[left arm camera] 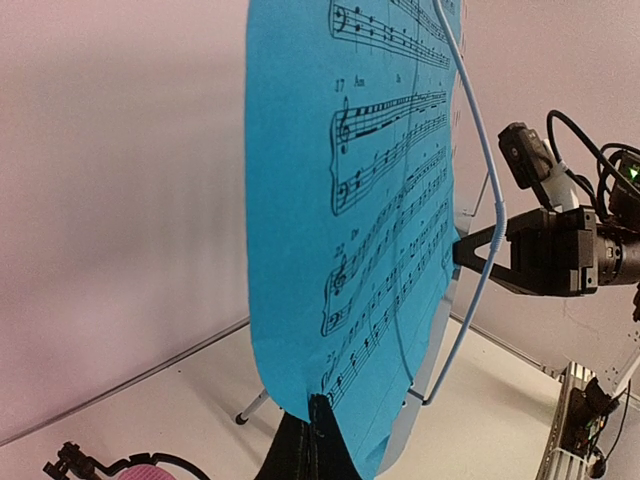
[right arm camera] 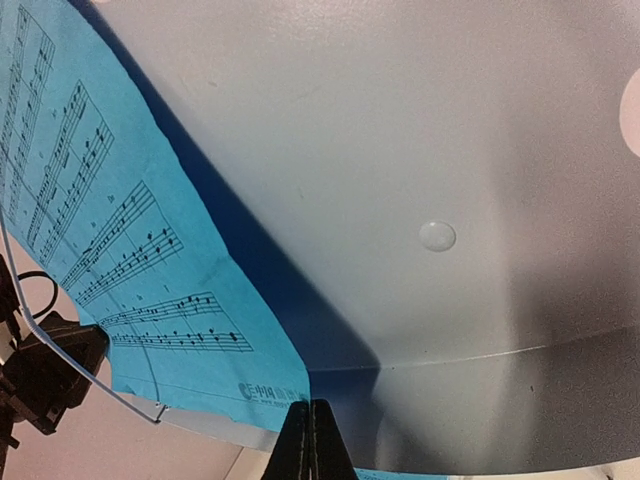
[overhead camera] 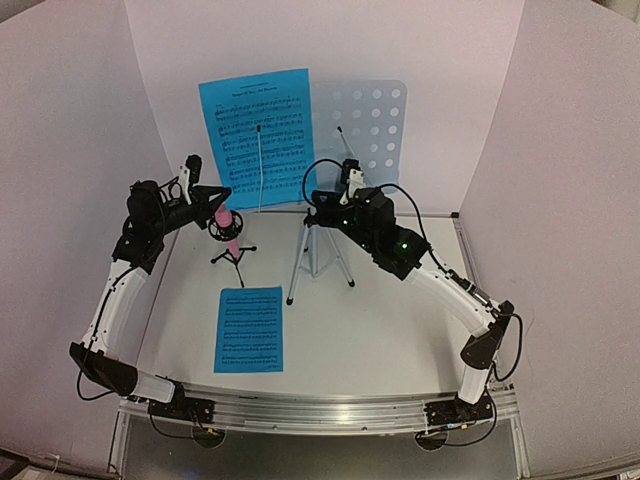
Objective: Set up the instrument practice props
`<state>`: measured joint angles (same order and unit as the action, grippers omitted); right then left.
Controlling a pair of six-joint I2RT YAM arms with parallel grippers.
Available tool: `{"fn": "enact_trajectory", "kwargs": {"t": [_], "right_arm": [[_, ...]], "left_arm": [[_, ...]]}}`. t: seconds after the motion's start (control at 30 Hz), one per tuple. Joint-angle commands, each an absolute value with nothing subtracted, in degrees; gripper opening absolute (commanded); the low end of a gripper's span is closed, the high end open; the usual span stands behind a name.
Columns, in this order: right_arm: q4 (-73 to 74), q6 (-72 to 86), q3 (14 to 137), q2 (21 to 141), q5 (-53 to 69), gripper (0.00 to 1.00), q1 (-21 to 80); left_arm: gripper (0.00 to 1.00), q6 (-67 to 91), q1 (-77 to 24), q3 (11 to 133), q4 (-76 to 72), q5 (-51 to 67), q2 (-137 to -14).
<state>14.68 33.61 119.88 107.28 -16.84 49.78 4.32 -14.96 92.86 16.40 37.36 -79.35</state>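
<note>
The pale blue-grey perforated music stand desk (overhead camera: 368,125) stands on its silver tripod (overhead camera: 320,255) at the back. One blue sheet of music (overhead camera: 258,135) stands on the desk's left half, behind a thin wire holder (left arm camera: 480,200). A second blue sheet (overhead camera: 249,328) lies flat on the table in front. My left gripper (overhead camera: 226,191) is shut, and its tip (left arm camera: 318,425) meets the standing sheet's (left arm camera: 350,200) lower left edge. My right gripper (overhead camera: 312,208) is shut too, with its tip (right arm camera: 310,425) at the sheet's (right arm camera: 120,270) lower right corner, by the desk's lip (right arm camera: 450,400). Both appear to pinch the paper.
A pink microphone (overhead camera: 226,222) on a small black tripod stands just below my left gripper, left of the stand's legs. White walls close in the back and both sides. The rail with the arm bases (overhead camera: 320,408) runs along the near edge.
</note>
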Motion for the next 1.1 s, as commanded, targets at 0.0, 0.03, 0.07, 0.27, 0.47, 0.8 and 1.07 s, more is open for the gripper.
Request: {"fn": "enact_trajectory", "kwargs": {"t": [0.0,0.03,0.07,0.27,0.47,0.8,1.07], "right_arm": [[14.06,33.3,119.52,107.03,-19.62,0.0,49.45],[14.06,33.24,119.41,106.98,-19.65,0.0,49.42],[14.09,33.2,119.32,106.92,-19.65,0.0,49.41],[14.06,33.3,118.14,106.33,-20.12,0.0,49.4],[14.06,32.92,118.3,106.39,-20.28,0.0,49.43],[14.03,32.16,119.08,106.34,-20.0,0.08,49.39],[13.93,31.82,119.09,106.13,-18.11,0.21,49.43]], "left_arm": [[0.0,3.2,-15.08,94.55,14.58,37.04,-80.3],[0.0,3.18,-15.08,94.7,14.52,36.94,-80.42],[0.0,3.17,-15.06,94.9,14.45,36.86,-80.51],[0.0,3.09,-15.05,95.8,13.82,36.3,-80.92],[0.0,2.85,-15.08,96.16,13.95,36.27,-81.03],[0.11,2.64,-15.03,95.77,13.89,36.21,-80.71],[0.31,1.0,-15.07,94.82,13.24,36.81,-78.7]]}}
